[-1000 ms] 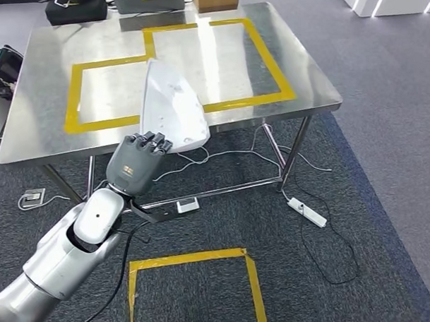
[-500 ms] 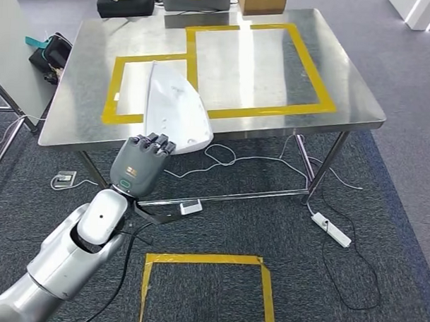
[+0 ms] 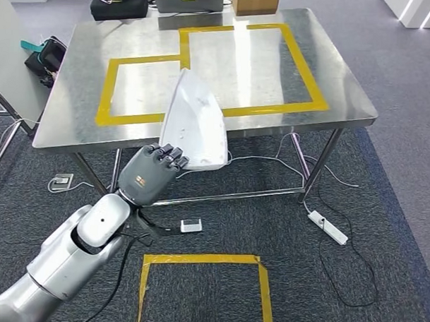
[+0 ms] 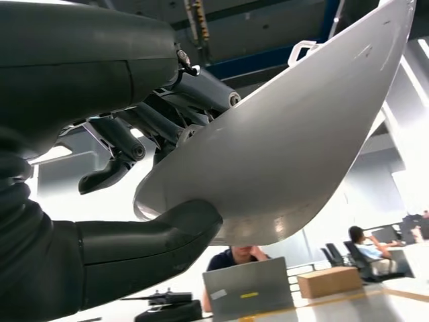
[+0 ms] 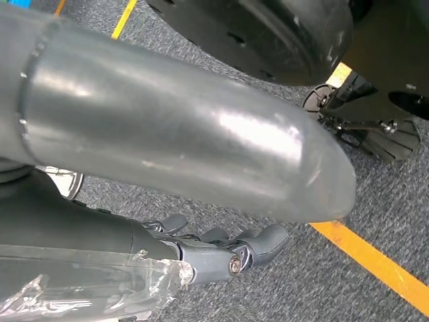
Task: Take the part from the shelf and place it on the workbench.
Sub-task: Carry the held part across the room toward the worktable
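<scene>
From the head view we see our left hand (image 3: 148, 174) gripping one white part (image 3: 197, 128), raised in front of the workbench's (image 3: 71, 85) near edge, above the carpet. The left wrist view adds the thumb (image 4: 151, 231) under the part (image 4: 283, 154) and fingers (image 4: 121, 144) curled over it. We count two taped rectangles (image 3: 248, 63) on the bench. Our right hand (image 5: 217, 251) hangs over the carpet, fingers loosely extended, holding nothing.
</scene>
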Motion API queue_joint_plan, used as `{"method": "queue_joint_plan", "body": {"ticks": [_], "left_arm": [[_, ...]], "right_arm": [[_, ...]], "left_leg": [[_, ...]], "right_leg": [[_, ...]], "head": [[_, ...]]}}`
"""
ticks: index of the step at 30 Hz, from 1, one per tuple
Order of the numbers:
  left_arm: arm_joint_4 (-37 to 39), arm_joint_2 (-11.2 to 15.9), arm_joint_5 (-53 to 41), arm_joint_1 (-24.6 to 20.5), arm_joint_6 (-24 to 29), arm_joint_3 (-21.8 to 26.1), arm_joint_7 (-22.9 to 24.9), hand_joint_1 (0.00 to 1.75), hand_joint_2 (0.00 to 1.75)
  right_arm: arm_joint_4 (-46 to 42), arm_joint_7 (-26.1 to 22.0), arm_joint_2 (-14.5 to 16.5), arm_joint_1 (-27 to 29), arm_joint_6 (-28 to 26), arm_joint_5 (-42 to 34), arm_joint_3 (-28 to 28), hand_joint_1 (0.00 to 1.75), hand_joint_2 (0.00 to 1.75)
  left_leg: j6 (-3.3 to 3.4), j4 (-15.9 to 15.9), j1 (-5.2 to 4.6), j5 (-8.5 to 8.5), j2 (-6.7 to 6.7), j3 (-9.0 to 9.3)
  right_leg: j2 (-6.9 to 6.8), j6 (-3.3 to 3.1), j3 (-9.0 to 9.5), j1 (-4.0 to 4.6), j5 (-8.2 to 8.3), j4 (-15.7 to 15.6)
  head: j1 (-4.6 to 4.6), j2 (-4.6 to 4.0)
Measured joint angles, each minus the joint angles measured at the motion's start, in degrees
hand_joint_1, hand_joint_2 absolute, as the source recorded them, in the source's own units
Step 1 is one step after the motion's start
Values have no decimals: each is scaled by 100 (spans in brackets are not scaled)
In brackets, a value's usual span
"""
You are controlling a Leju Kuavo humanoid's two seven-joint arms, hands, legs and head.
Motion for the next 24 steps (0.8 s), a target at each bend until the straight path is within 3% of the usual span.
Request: {"method": "queue_joint_plan", "body": {"ticks": [14,24], "left_arm": [[571,-147,378,-502,-220,-63,-120,175,175],[958,-182,505,-701,-47,104,46,175,175]], "right_arm": [[0,-38,0,-41,110,58,0,0,0],[0,-55,1,-46,134,51,0,0,0]], "left_leg": [[18,4,-31,12,0,-11],[25,11,-32,7,0,-14]], "right_leg": [[-1,26,3,-33,20,-21],[-1,28,1,-38,21,-26]], "head": [[1,0],[0,0]]}}
